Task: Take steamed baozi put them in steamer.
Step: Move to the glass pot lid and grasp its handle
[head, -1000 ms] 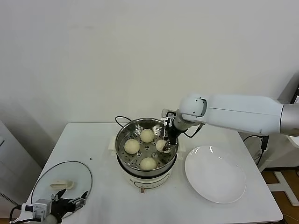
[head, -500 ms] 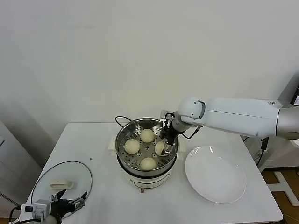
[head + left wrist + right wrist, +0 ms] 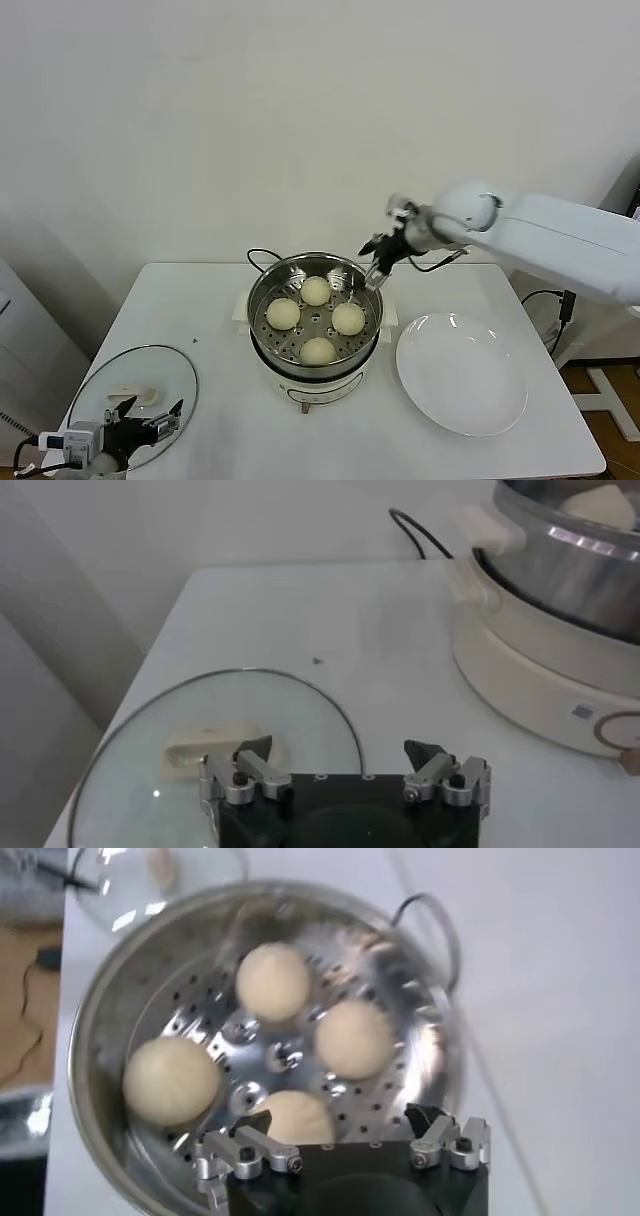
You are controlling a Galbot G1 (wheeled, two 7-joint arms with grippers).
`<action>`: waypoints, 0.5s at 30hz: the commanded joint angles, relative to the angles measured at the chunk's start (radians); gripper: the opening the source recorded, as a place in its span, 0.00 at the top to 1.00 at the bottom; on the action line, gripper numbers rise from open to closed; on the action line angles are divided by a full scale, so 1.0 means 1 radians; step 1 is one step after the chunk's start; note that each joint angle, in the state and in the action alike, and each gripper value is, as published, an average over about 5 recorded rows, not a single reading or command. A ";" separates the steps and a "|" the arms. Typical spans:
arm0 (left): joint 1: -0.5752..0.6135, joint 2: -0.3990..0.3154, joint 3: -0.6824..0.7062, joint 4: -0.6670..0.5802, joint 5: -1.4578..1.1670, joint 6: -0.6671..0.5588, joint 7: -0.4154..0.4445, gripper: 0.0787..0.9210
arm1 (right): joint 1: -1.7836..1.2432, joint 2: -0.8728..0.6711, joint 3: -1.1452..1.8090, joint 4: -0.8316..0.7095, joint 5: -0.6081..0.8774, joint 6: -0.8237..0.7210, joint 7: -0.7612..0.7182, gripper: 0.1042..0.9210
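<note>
Stainless-steel steamer [image 3: 315, 300] stands mid-table on its white base, black cord [image 3: 258, 257] trailing toward the far edge, with four steamed baozi [image 3: 316, 319] on its perforated tray. An empty white plate [image 3: 461, 373] lies beside it toward the right edge; a glass lid [image 3: 130, 391] rests at the near-left corner. The right hand [image 3: 378, 262] hangs released above the steamer's far-right rim, arm stretched in from the right. The left hand [image 3: 145, 428] sits parked, fingers spread, over the lid.

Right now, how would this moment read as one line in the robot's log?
right hand: open, empty, above steamer rim | baozi: all four in steamer | plate: bare | left hand: open, over glass lid
</note>
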 commanded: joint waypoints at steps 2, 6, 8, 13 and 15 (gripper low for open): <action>-0.061 -0.031 -0.005 0.002 0.005 0.002 -0.005 0.12 | -0.709 -0.244 0.816 0.042 -0.050 0.299 0.277 0.12; -0.080 -0.050 -0.004 0.004 0.031 -0.005 0.000 0.12 | -0.996 -0.193 1.124 0.064 -0.109 0.382 0.424 0.12; -0.086 -0.059 -0.005 0.007 0.053 -0.013 0.007 0.12 | -1.127 -0.152 1.255 0.082 -0.146 0.408 0.490 0.12; -0.094 -0.082 -0.010 0.024 0.094 -0.046 0.026 0.12 | -1.394 0.011 1.527 0.126 -0.313 0.455 0.600 0.12; -0.092 -0.089 -0.009 0.033 0.117 -0.061 0.035 0.12 | -1.491 0.082 1.621 0.144 -0.364 0.468 0.606 0.12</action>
